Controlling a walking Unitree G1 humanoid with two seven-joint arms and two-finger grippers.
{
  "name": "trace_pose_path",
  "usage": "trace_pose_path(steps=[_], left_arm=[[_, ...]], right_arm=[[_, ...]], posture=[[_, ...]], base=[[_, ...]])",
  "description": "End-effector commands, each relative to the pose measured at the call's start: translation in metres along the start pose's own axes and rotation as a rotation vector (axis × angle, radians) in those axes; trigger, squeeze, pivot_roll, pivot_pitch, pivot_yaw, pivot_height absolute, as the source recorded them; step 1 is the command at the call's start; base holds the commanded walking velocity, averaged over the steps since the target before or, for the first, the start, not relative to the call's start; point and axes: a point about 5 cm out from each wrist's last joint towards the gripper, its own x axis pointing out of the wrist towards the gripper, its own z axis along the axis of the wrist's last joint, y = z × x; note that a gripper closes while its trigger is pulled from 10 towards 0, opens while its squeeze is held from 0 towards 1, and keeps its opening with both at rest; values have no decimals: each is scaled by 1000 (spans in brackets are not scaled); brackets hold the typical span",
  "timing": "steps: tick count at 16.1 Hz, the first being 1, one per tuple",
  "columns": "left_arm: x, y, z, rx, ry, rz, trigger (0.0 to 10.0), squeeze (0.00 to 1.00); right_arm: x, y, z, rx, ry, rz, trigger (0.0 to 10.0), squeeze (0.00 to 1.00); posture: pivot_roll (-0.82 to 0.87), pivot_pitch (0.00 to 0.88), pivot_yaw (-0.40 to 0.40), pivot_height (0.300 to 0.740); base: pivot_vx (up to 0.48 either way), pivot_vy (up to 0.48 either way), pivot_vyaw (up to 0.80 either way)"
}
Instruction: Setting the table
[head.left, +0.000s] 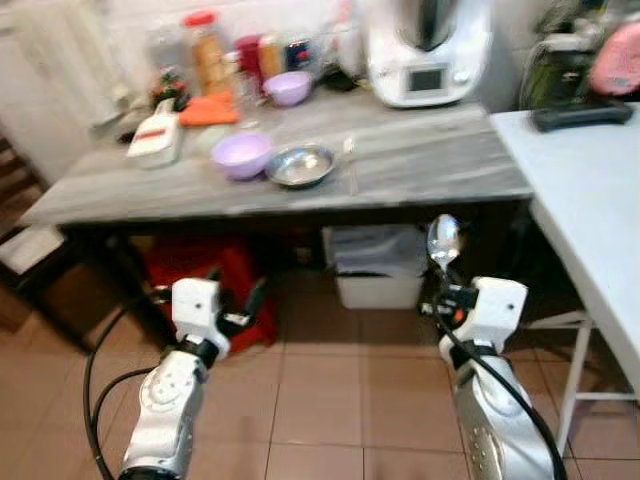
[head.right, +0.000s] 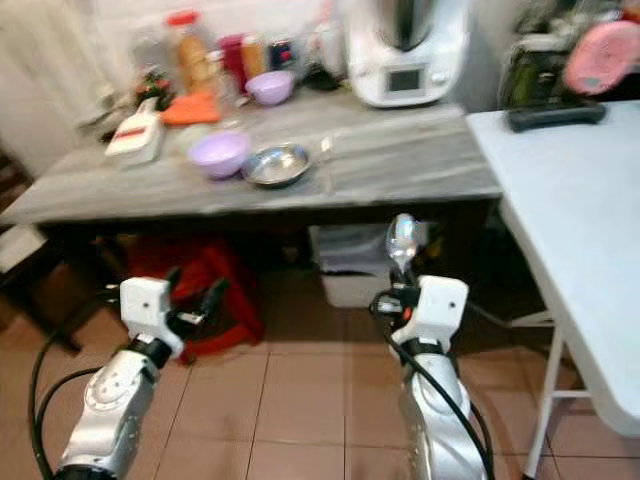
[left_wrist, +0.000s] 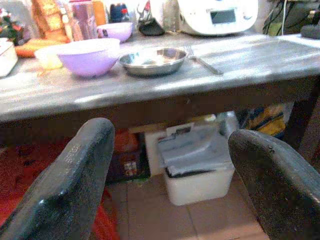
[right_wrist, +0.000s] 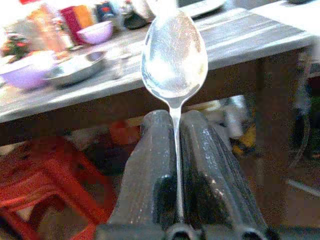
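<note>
Two silver arms reach forward at waist height, side by side and well apart. The left end effector has its two black fingers spread wide with nothing between them. The right end effector has its fingers pressed together, pinching a spoon about level, bowl forward.

A long grey wooden table stands ahead, with a white table adjoining it on the right. On the grey table, a lilac plastic bowl sits just left of a round steel dish, and a metal fork lies just right of the dish. Behind them, by the wall, stand a smaller lilac bowl and a white kitchen machine. Under the table are a red plastic stool on the left and a white open bin to its right.
</note>
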Motion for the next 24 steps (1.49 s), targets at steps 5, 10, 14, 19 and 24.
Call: trace_pose_path(steps=[5, 10, 14, 19, 24], left_arm=[[-10, -4, -6, -22, 9, 41, 10000, 0], [-17, -13, -15, -72, 11, 100, 10000, 0], [-14, -10, -12, -62, 9, 90, 10000, 0], [-5, -7, -6, -37, 4, 46, 10000, 0], [-6, -2, -4, -20, 0, 57, 10000, 0]], right_arm=[[-3, -10, 0, -40, 41, 3, 10000, 0], [4, -12, 6, -81, 57, 62, 10000, 0], [5, -10, 7, -75, 49, 57, 10000, 0], [5, -11, 4, -56, 44, 27, 10000, 0], [6, -11, 5, -61, 25, 31, 10000, 0]], posture=[[-103, 0, 60, 740], [-99, 0, -3, 740], [-102, 0, 21, 740], [-114, 0, 69, 740], [-104, 0, 83, 740]], base=[[421, 0, 0], [422, 0, 0], [422, 0, 0], [420, 0, 0], [223, 0, 80]])
